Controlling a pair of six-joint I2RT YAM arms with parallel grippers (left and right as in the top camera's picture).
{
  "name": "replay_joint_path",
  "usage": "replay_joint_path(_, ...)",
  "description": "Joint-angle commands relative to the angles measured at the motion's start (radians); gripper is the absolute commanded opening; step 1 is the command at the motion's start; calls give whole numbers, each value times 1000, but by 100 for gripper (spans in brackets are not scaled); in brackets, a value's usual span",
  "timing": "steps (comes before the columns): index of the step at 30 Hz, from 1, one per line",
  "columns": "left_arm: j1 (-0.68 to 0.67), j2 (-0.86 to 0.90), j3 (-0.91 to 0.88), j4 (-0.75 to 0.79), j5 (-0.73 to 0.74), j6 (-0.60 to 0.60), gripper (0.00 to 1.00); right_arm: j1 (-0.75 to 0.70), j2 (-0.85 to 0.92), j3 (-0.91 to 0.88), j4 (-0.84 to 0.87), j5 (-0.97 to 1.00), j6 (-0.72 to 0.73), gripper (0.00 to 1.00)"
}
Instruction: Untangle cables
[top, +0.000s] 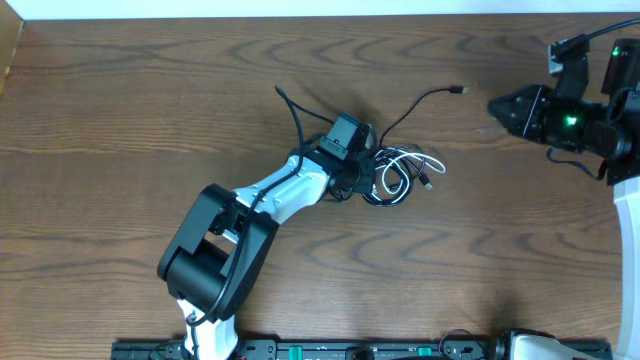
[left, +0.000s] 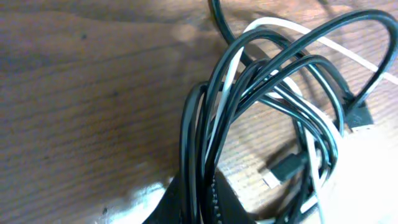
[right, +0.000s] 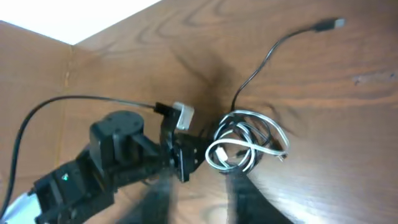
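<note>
**Tangle of thin black and white cables pinched by the left hand**

Close to the left wrist camera, looped strands rise straight out of the left hand, whose fingers are pressed together on the bundle. This tangle of thin black and white cables lies around the middle of the brown wooden tabletop. One black cord runs out up and to the right, ending in a small plug end. Near the right edge, the right hand hovers well apart from the tangle, its fingers spread and gripping nothing.
</note>
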Motion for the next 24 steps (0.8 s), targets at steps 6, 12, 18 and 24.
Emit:
replay_joint_path(6,43,-229,-4,8,285,18,7,98,126,11,-26,-26,-94,54)
replay_joint_path(12,137,-280,-5,35,583,16,8,171,219,11,-24,-26,-119,55)
replay_joint_path(18,208,-279,-5,130,794,-62,7,280,349,11,-16,18,-180,52)
replay_joint_path(24,224,-279,-5,211,809,-177,7,334,486,11,-11,261,-74,46)
